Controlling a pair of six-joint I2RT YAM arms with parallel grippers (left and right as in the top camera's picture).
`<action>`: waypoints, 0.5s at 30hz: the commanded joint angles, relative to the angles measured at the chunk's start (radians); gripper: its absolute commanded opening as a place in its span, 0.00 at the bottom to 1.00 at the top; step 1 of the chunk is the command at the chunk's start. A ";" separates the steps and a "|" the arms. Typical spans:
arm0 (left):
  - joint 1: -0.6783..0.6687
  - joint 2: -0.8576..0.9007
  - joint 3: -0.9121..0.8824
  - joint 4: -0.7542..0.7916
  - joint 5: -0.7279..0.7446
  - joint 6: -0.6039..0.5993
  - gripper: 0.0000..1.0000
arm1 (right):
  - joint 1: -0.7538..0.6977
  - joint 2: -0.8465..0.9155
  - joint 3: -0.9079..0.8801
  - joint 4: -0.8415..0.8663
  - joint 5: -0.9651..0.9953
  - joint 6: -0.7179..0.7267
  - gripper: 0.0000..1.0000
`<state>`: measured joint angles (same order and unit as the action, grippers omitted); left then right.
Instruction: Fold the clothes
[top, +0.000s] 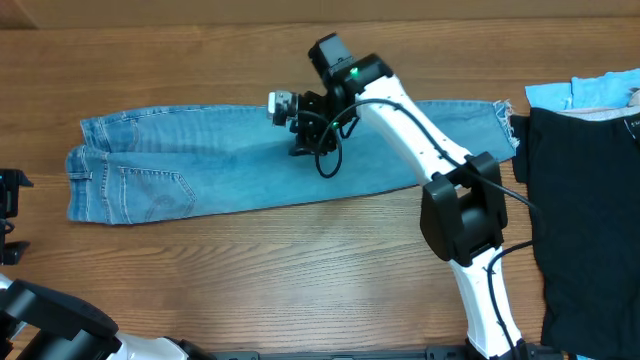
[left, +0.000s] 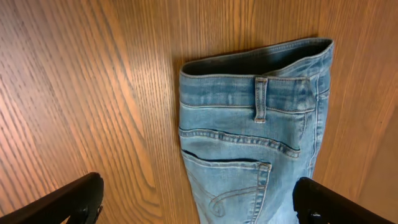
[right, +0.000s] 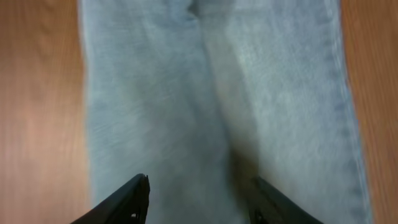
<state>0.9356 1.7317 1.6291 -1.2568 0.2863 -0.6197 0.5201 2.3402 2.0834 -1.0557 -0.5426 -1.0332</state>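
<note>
Facing faded jeans (top: 200, 165), parted right hand (right: 199, 183)

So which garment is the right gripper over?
The light blue jeans, flat mid-table, under the right gripper. The black garment and pale blue cloth lie together at the right edge.

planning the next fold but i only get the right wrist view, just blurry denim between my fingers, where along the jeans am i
Observer: The right end effector is over the middle of the light blue faded denim jeans, on the leg stretch.
Operator: which way do they run
Observer: Flat across the brown wooden table, with the waistband on the left arm's side and the frayed hems on yours.
Operator: where's the left arm
Observer: The left end effector is open, off the cloth past the waist end.
Operator: anything past the hems
Observer: A black fabric garment lies flat beside them.
</note>
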 joint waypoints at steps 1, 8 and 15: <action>-0.001 -0.021 0.002 -0.002 0.018 -0.012 1.00 | 0.030 -0.002 -0.035 0.117 0.003 -0.023 0.54; -0.001 -0.021 0.002 -0.001 0.018 -0.012 1.00 | 0.029 0.056 -0.036 0.195 0.004 -0.023 0.52; -0.001 -0.021 0.002 0.000 0.018 -0.012 1.00 | -0.010 0.093 -0.036 0.182 0.071 -0.049 0.50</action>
<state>0.9360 1.7306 1.6291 -1.2572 0.2893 -0.6231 0.5278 2.4008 2.0529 -0.8669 -0.4793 -1.0740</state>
